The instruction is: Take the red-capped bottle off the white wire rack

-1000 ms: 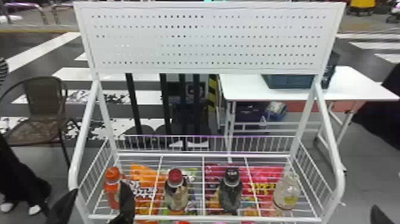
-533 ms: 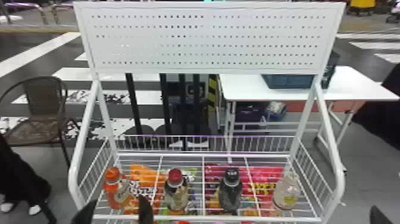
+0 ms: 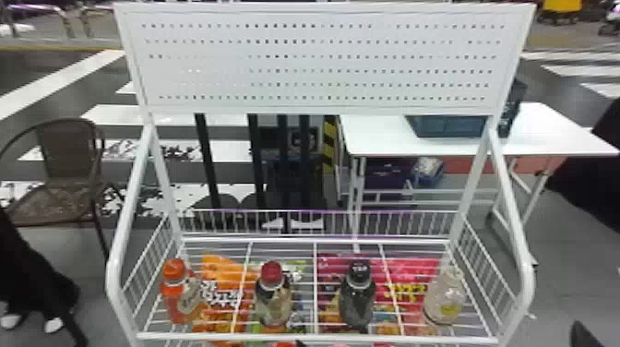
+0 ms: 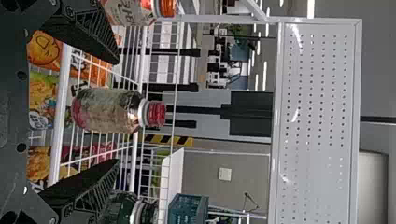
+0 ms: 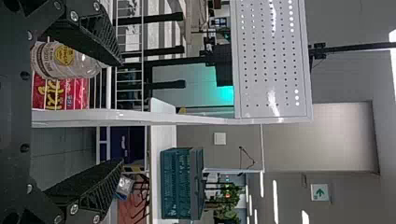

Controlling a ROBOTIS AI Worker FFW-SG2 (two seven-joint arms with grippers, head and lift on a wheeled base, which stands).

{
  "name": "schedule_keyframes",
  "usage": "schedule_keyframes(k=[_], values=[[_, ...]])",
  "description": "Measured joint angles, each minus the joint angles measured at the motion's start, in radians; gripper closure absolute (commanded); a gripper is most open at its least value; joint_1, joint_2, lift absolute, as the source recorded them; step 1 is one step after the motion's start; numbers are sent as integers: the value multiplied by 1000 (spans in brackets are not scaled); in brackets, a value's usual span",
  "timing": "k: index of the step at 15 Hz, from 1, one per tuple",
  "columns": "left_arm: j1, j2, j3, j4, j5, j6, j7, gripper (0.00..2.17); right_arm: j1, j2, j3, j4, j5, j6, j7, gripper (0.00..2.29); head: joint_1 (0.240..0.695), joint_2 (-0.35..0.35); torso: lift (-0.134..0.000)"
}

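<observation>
With my left gripper (image 4: 116, 111) spread wide, I'd centre the red-capped bottle (image 3: 273, 302) – head view, lower left of centre – before squeezing.

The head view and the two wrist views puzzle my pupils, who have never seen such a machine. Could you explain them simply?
This is a two-armed robot. The head view looks forward and down from its head; each wrist view comes from a camera on one arm, turned sideways. On the white wire rack stand four bottles, left to right: orange-capped bottle, red-capped bottle, black-capped bottle and pale bottle. Snack bags show through the wires. Nothing is held: the left gripper is open, the red-capped bottle seen between its fingers; the right gripper is open too.
</observation>
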Motion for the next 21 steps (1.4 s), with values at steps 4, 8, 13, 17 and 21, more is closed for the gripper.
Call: schedule_keyframes(k=[4, 8, 13, 17, 21], values=[[-166, -45, -72, 202, 27, -1, 66, 137, 5, -3, -9, 2, -4, 0, 1, 167, 499, 0, 0], [-276, -64, -98, 345, 69, -10, 94, 137, 9, -3, -20, 7, -6, 0, 1, 167, 499, 0, 0], [-354, -68, -95, 427, 124, -52, 88, 137, 21, -1, -22, -2, -3, -3, 2, 167, 499, 0, 0], [-420, -68, -97, 492, 167, -56, 71, 137, 30, 3, -24, -4, 0, -3, 13, 167, 499, 0, 0], [-481, -83, -104, 571, 182, -56, 72, 134, 47, 4, -35, -15, 3, -3, 13, 167, 499, 0, 0]])
